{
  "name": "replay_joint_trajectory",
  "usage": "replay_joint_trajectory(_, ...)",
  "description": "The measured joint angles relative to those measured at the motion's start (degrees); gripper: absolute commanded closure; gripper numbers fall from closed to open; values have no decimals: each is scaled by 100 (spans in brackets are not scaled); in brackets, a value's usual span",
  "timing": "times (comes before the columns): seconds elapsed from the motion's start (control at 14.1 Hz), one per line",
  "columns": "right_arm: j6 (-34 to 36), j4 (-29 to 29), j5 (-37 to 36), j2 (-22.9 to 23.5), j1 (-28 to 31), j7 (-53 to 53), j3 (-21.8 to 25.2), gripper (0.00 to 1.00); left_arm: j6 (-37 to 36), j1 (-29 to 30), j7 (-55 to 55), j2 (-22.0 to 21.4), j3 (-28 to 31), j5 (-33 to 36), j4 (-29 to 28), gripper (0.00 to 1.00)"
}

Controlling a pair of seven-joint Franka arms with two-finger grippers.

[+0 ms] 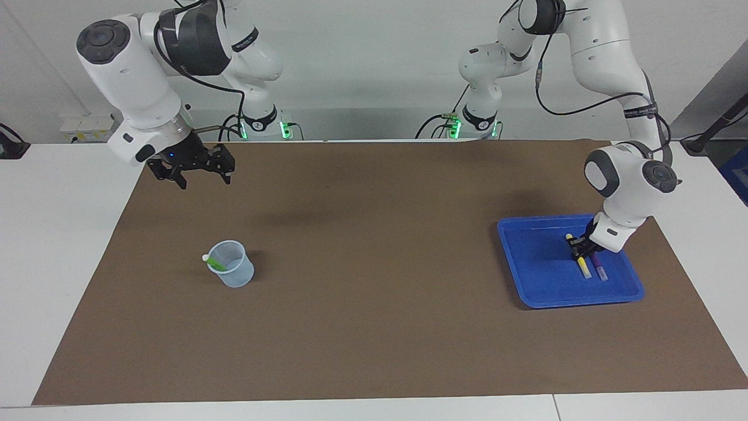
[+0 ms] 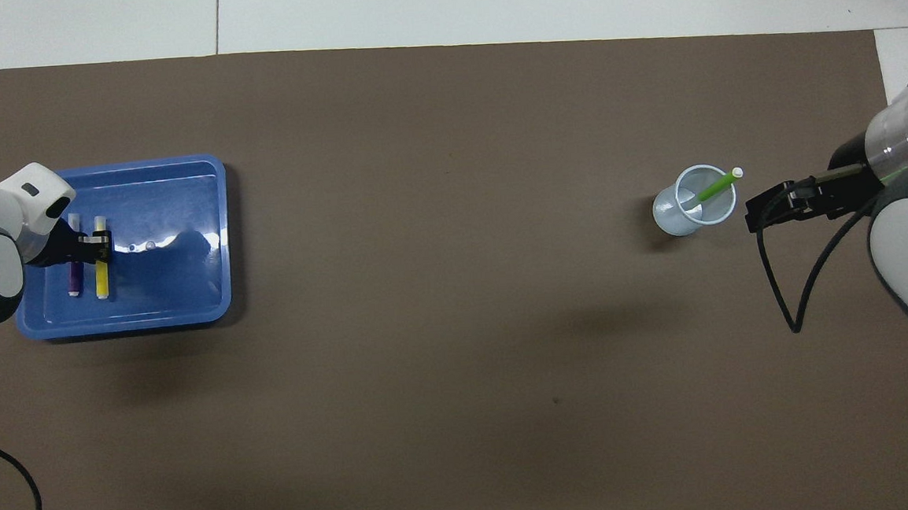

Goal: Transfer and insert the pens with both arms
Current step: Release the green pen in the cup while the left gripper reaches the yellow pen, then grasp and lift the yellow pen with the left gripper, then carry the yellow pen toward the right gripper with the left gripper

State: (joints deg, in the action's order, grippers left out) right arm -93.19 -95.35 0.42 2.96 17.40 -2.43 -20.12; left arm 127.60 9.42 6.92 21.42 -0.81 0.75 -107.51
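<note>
A brown mat (image 1: pixel 374 327) is spread over the white surface (image 1: pixel 58 263). A shallow blue plastic tray (image 1: pixel 537 280) is placed toward the left arm's end. Inside it, a yellow marker pen (image 1: pixel 583 269) and a dark purple marker pen (image 1: pixel 599 270) are laid side by side. The left gripper (image 1: pixel 577 248) is lowered into the tray, and its fingers are clamped on the yellow marker pen near its upper end. A translucent pale blue plastic cup (image 1: pixel 232 264) is stood upright on the mat toward the right arm's end. A bright green marker pen (image 2: pixel 714 188) is leaned inside it, its whitish end projecting over the rim. The right gripper (image 1: pixel 198 175) is held raised over the mat, clear of the cup, with its fingers spread apart and nothing between them.
</note>
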Motion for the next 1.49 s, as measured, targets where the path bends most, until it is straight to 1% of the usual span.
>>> replay_joint_trajectory(0.14,8,0,0,0,0,0,0,0,-243,-10,-4,-2,-35,-140,174,100)
replay_joint_trajectory(0.35,7,0,0,0,0,0,-2,0,-287,-32,-5,-2,-81,-827,230,100)
replay_joint_trajectory(0.57,7,0,0,0,4,0,-1,0,-368,-256,-91,-2,-100,-1375,266,100)
replay_joint_trajectory(0.85,7,0,0,0,6,0,0,0,-582,-744,-1395,-45,-120,-1474,422,100)
replay_joint_trajectory(1.06,-84,-54,31,-1,4,0,-8,0,-958,-816,-2249,-166,-205,-1902,476,100)
replay_joint_trajectory(1.34,-484,-294,436,-23,-3,151,-40,0,-1183,-1084,-3722,-313,-289,-2205,476,100)
replay_joint_trajectory(1.49,-616,-363,601,-38,-6,330,-48,0,-1229,-1272,-4366,-361,-303,-2553,477,100)
